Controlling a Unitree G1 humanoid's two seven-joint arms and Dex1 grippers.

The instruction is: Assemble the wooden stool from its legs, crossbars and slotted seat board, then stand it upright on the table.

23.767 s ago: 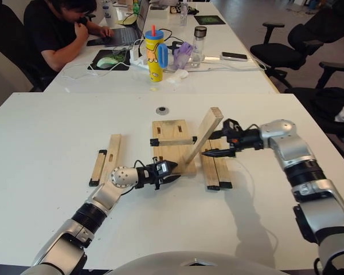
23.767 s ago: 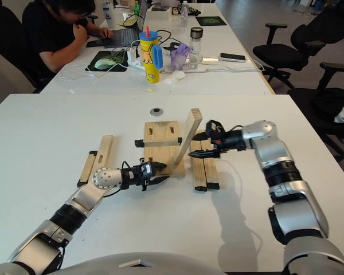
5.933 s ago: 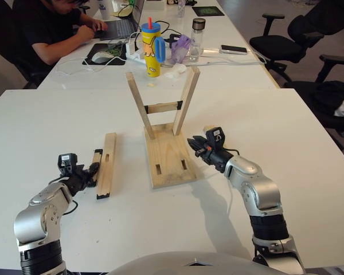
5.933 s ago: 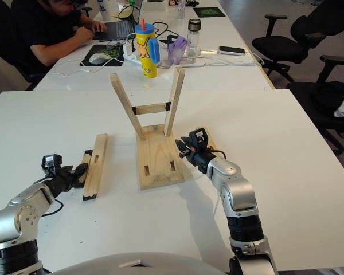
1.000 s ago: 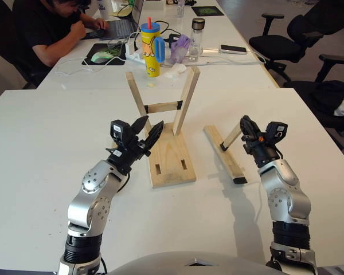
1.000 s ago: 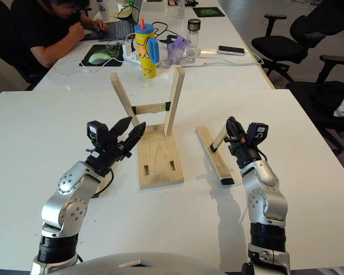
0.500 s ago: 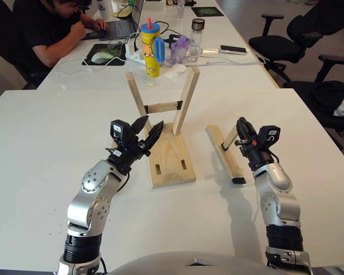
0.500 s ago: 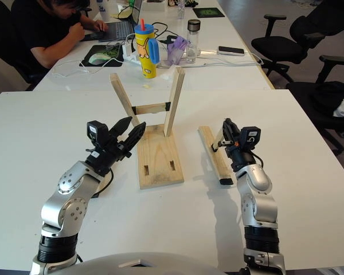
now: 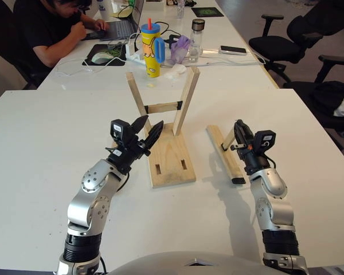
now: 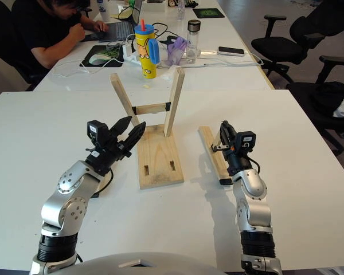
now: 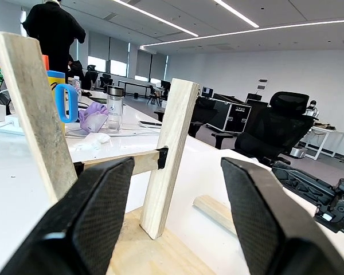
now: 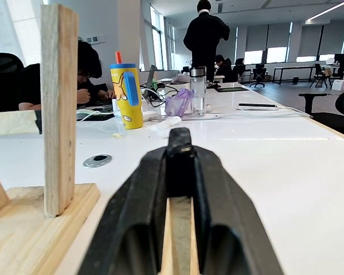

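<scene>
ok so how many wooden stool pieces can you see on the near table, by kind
seat board: 1
upright legs: 2
crossbar: 1
loose bars on the right: 2
total: 6

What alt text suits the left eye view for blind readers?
A wooden seat board lies flat on a white table, two legs and a crossbar standing from its far end. Left jaws hang open beside it; right jaws grip a second wooden leg frame.
</scene>
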